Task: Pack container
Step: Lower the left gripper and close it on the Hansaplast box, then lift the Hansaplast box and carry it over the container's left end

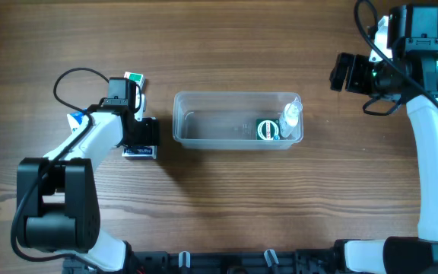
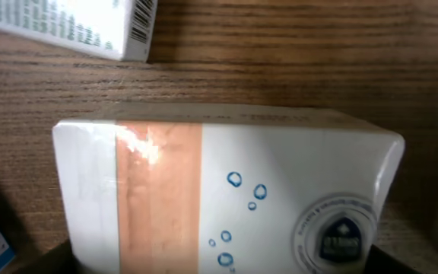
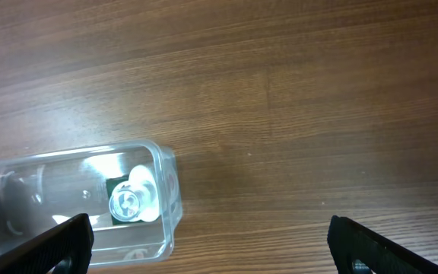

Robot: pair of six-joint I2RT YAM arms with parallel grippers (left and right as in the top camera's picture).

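The clear plastic container [image 1: 196, 122] lies mid-table, its long side running left to right. At its right end it holds a green-labelled item [image 1: 267, 130] and a small clear bottle [image 1: 290, 118]. The right wrist view shows that end of the container [image 3: 169, 190] with the bottle [image 3: 131, 199] inside. My left gripper [image 1: 139, 137] is low over a white box with an orange stripe [image 2: 226, 190], left of the container. Its fingers [image 2: 223, 262] sit spread at the box's two ends. My right gripper [image 1: 344, 72] is open and empty above bare wood [image 3: 211, 243], right of the container.
A white box with green print [image 1: 134, 78] lies behind the left gripper and shows in the left wrist view [image 2: 74, 27]. A blue-and-white item [image 1: 74, 119] sits at the left arm's far side. The arm bases stand at the front edge.
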